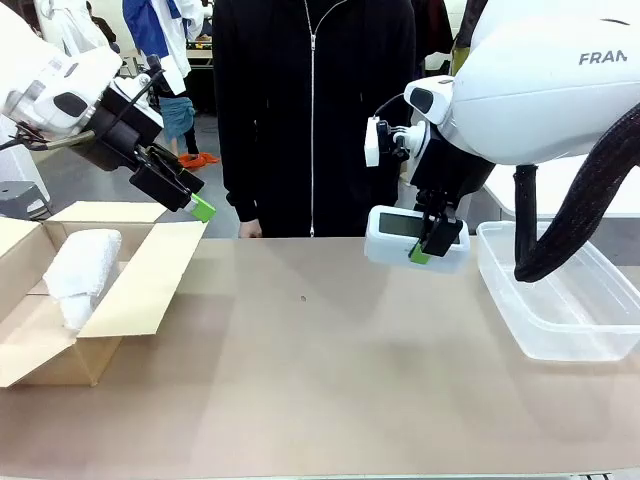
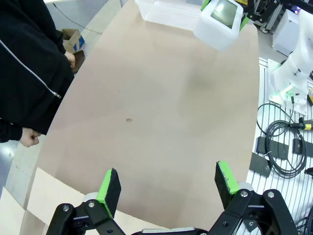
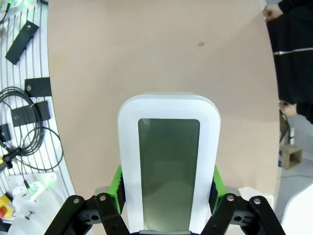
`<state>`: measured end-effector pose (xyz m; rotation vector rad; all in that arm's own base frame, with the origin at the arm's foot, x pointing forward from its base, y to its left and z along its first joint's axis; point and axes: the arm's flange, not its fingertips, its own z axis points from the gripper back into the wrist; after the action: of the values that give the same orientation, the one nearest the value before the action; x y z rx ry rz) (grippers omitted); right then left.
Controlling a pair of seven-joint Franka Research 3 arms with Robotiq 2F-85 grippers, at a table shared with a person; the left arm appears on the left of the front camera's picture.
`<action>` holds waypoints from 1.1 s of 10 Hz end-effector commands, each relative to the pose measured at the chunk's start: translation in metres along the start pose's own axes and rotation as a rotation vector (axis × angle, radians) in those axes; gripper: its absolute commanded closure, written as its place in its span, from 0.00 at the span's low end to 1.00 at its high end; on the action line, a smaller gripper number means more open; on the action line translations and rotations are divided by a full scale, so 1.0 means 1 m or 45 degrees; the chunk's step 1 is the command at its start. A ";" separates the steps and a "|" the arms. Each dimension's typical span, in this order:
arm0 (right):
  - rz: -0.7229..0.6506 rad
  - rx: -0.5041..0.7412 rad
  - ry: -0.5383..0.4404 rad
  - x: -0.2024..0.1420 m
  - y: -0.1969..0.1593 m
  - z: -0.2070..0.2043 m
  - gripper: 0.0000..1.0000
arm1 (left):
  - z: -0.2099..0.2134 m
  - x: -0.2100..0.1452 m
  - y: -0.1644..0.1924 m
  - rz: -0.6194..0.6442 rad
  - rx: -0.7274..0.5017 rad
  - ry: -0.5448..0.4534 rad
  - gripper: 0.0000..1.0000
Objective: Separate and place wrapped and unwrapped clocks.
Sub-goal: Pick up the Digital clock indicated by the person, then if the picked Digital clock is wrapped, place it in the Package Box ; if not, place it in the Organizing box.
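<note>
Landmark: clear plastic bin (image 1: 560,300), at the table's right end on the person's side; all places below are given against it.
Bare clock (image 1: 415,238): white, grey screen, lifted clear of the table just left of the bin's near-left corner, not yet over the bin.
Right gripper (image 1: 435,243): closed on the bare clock's two long sides, green pads pressed flat against the casing in the right wrist view.
Left gripper (image 1: 188,197): spread wide and carrying nothing, well apart from the bin, above the cardboard box.
Cardboard box (image 1: 100,300): far left of the bin, flaps open.
Wrapped bundle (image 1: 80,262): white padded bundle lying inside the box, far from the bin; a second bundle cannot be made out.
Person (image 1: 310,110): stands at the far edge, left of the bin, hands low by the table edge.
Risk, slip: the clock's casing looks smooth and the pads grip only its lower end; a quick swing toward the bin could likely let it slide or tilt out.
Risk, rim strike: carried too low, the clock could catch the bin's left wall and push the light bin along.
Risk, drop height: released from high up, the clock could land hard on its screen.
</note>
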<state>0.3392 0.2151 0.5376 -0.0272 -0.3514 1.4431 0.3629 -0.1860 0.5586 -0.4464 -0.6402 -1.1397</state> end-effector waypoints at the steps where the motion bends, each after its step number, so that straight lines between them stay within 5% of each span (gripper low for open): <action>1: 0.012 -0.009 0.002 -0.003 0.002 0.002 0.66 | 0.000 -0.001 -0.001 0.001 -0.001 0.002 0.00; 11: 0.012 -0.009 0.002 -0.003 0.002 0.002 0.66 | 0.000 -0.001 -0.001 0.001 -0.001 0.002 0.00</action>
<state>0.3389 0.2144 0.5387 -0.0282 -0.3536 1.4504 0.3629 -0.1860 0.5586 -0.4464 -0.6402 -1.1397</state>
